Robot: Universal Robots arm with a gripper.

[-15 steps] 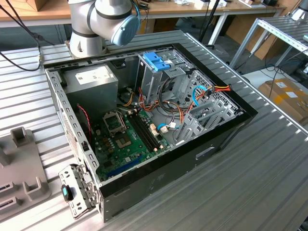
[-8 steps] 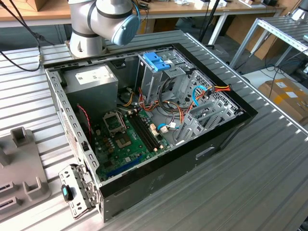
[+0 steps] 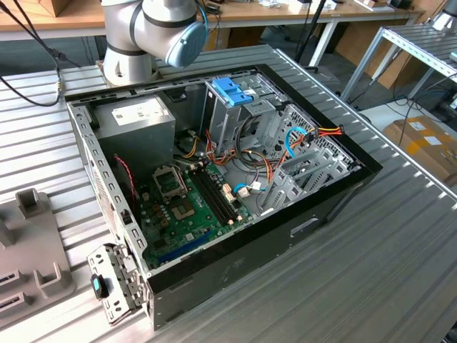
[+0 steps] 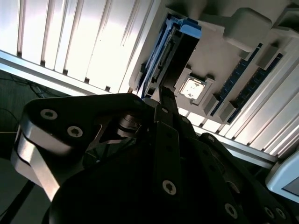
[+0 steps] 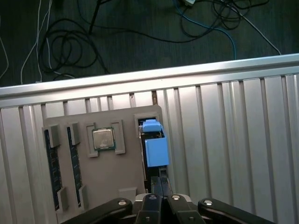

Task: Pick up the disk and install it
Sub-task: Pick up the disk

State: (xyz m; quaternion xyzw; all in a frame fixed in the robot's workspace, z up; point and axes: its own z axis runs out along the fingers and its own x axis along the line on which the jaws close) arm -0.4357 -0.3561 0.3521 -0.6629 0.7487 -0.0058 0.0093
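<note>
Gripper hangs with its jaws pressed together, nothing between them, just short of the disk. The disk stands on edge in a slot of the grey holder plate, beside a processor chip, on the ribbed metal table.

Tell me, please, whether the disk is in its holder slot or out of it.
In: the disk stands on edge in a slot of the grey holder.
</note>
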